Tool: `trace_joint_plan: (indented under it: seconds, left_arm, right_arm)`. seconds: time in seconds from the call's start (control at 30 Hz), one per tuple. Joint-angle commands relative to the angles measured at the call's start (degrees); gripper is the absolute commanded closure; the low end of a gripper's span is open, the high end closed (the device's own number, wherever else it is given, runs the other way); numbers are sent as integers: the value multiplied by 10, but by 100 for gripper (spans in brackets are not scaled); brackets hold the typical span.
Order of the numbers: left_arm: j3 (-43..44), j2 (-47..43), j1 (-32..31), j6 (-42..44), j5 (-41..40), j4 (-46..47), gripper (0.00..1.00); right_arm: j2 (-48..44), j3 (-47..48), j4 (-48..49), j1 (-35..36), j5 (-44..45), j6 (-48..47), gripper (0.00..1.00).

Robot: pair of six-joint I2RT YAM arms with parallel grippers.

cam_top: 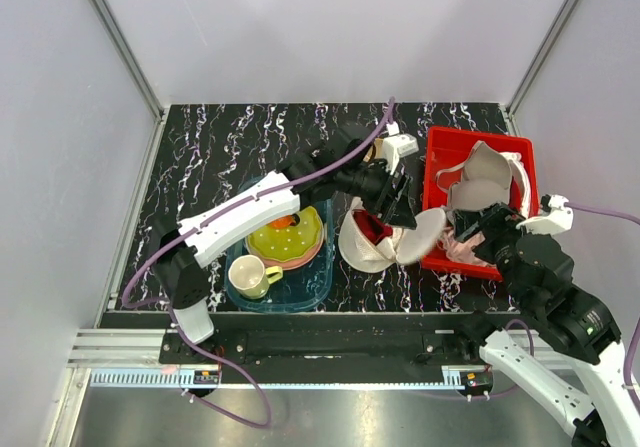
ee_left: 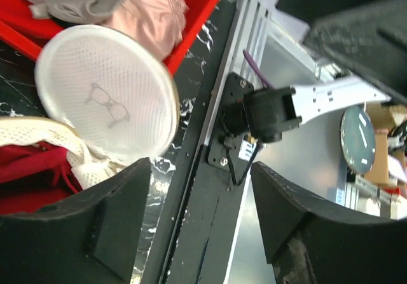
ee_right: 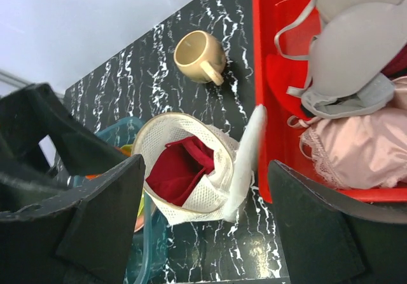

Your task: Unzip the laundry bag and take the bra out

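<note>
Off-white round mesh laundry bag [ee_right: 194, 208] gapes open, red cloth [ee_right: 178, 173] inside — left gripper [ee_left: 201, 169] and right gripper [ee_right: 206, 163] both spread, empty.

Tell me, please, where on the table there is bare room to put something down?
Bare: the table's back-left part, behind the blue tray; also a narrow front strip before the laundry bag. Crowded: the middle, where the laundry bag stands beside the red bin, with the left gripper and right gripper close by.
</note>
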Motion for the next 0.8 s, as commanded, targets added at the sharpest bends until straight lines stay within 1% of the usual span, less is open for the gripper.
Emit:
trace_joint_plan:
  seconds: [0.0, 0.03, 0.07, 0.13, 0.17, 0.2, 0.3, 0.33, 0.37, 0.4, 0.43, 0.5, 0.53, 0.7, 0.77]
  left_arm:
    - [-5, -45, -1, 95, 47, -35, 31]
    - [-13, -65, -1, 97, 40, -28, 31]
    - [-18, -74, 0, 97, 11, -28, 31]
    - [-34, -90, 8, 88, -17, -27, 31]
    - [-41, -106, 12, 80, -47, -26, 31]
    - [-59, -112, 19, 50, -65, -25, 31]
    - [-112, -130, 54, -7, -123, -13, 31]
    - [-126, -131, 64, -16, -142, -11, 31]
    - [-136, -130, 68, -24, -181, -12, 31]
    - [-144, -120, 72, -35, -190, -11, 30]
    - [-158, -113, 78, -37, -193, -10, 30]
    - [-159, -80, 80, -38, -202, -10, 30]
    - [-154, -68, 80, -37, -203, -16, 30]
    - [-160, -32, 81, -48, -175, -6, 34]
    - [-165, -27, 82, -50, -170, 3, 42]
  right_arm:
    - [-6, -9, -12, 2, 58, 26, 14]
    - [-1, -10, -12, 2, 53, 26, 13]
    - [5, -10, -12, 2, 49, 27, 13]
    - [23, -12, -10, 2, 33, 28, 13]
    - [29, -15, -9, 2, 25, 26, 13]
    - [37, -16, -1, 1, 16, 20, 13]
    - [79, -22, 22, 2, -36, 6, 13]
    - [109, -25, 30, 2, -73, 4, 13]
    - [125, -31, 40, 2, -95, 1, 13]
    - [143, -38, 69, 2, -122, -10, 13]
    - [183, -45, 85, 1, -165, -16, 12]
    - [223, -65, 124, 1, -188, -18, 11]
    - [261, -68, 136, 1, -207, -22, 10]
    - [338, -59, 197, -2, -244, -33, 8]
    - [368, -53, 211, -7, -264, -35, 8]
